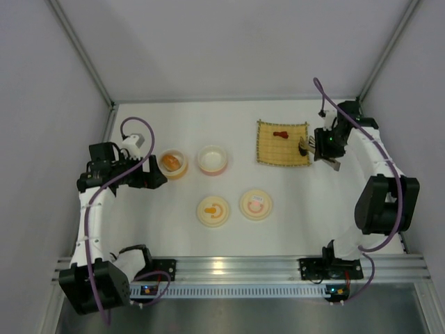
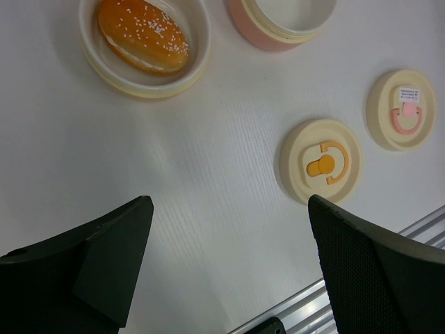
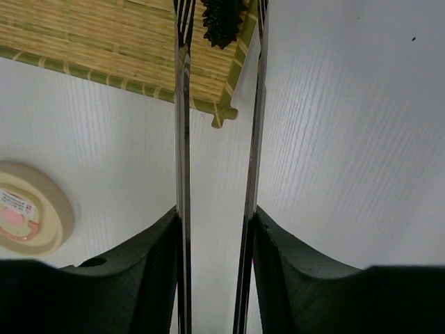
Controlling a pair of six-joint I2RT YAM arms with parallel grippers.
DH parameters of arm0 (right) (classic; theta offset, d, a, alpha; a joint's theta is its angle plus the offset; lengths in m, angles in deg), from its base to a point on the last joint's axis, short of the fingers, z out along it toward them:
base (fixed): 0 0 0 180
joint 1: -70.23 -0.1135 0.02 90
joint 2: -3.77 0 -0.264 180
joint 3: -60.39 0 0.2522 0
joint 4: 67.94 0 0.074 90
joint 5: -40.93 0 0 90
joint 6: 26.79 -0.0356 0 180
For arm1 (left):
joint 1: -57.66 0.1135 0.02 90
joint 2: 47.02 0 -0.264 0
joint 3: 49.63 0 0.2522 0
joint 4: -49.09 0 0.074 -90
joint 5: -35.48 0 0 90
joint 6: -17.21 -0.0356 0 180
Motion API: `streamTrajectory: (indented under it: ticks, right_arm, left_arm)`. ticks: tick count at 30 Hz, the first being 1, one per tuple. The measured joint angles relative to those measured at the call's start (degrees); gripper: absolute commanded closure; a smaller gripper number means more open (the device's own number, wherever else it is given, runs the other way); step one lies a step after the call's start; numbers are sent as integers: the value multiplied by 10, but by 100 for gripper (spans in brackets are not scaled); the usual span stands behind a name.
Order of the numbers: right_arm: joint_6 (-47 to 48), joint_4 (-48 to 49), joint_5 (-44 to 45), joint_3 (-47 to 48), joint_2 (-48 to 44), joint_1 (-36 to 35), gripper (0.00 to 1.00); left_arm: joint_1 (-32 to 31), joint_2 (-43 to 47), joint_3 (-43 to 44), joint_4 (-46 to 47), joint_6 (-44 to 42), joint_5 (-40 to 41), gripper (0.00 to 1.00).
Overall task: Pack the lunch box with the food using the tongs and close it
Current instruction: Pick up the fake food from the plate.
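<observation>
**Left jaws wide and empty; right hand on the tongs at the mat**

My left gripper [image 2: 229, 229] hangs over the table [image 1: 174, 125] with its jaws spread wide and nothing between them. Ahead of it and off to its left sits a cream bowl [image 2: 149, 87] with the bun [image 2: 142, 36] lying inside. Straight ahead is the pink bowl [image 2: 257, 31]. Closer in, just past the right finger, lies the orange-marked lid [image 2: 321, 160], and the pink-marked lid [image 2: 402, 109] sits further right.

Across the table, my right gripper [image 3: 215, 229] is pinched on the tongs [image 3: 182, 139], one finger pressing each arm from outside. The two arms run forward, apart, out over the corner of the bamboo mat [image 3: 104, 49]. The black piece [image 3: 221, 21] lies on the mat between the tong tips. I cannot tell whether the tips touch it. The red-brown piece [image 1: 280, 135] rests on the same mat, beyond the tips and to their left.
</observation>
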Motion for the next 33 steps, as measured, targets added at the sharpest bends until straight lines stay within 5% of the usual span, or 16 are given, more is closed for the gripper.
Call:
streamTrajectory:
  ticks: [33]
  right_arm:
    - [-17,24,38,-1,26,-28,59]
  left_arm:
    - [0,-2,15,0,-10,-6,2]
